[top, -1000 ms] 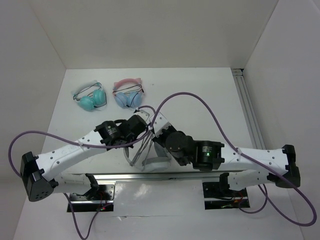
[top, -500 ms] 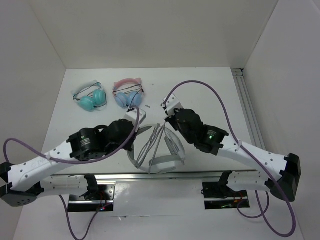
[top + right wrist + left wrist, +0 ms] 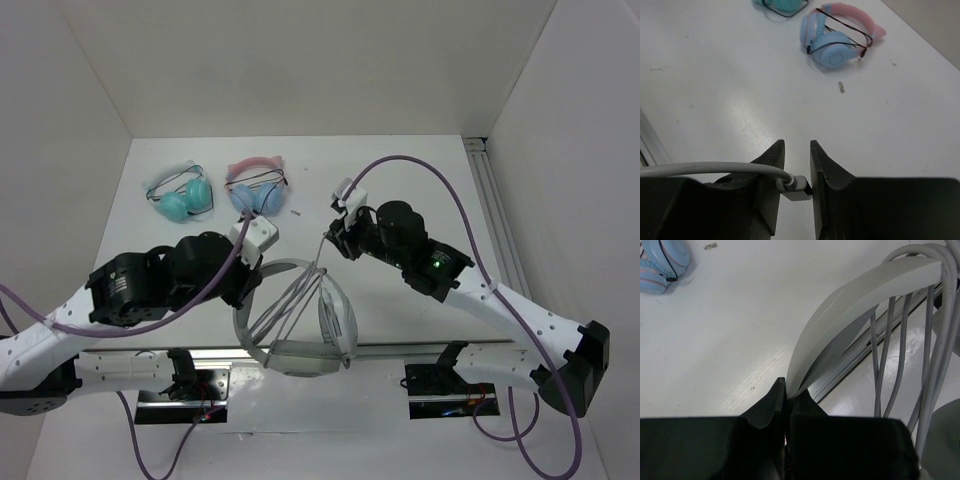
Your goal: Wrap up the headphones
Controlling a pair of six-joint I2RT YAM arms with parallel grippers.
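The large white-and-grey headphones are held up over the table's near edge, with several turns of thin grey cable wound across the headband. My left gripper is shut on the wide headband, which arches up and right from its jaws in the left wrist view, the cable strands hanging beside it. My right gripper is part open around the cable's plug, behind and right of the headphones. The cable runs off left from its fingers.
A teal pair of headphones and a pink-and-blue cat-ear pair lie at the back left of the table; the cat-ear pair also shows in the right wrist view. An aluminium rail runs along the right edge.
My left arm has lifted the headphones. My right gripper has moved back and right with the plug, drawing the cable out across the headband.
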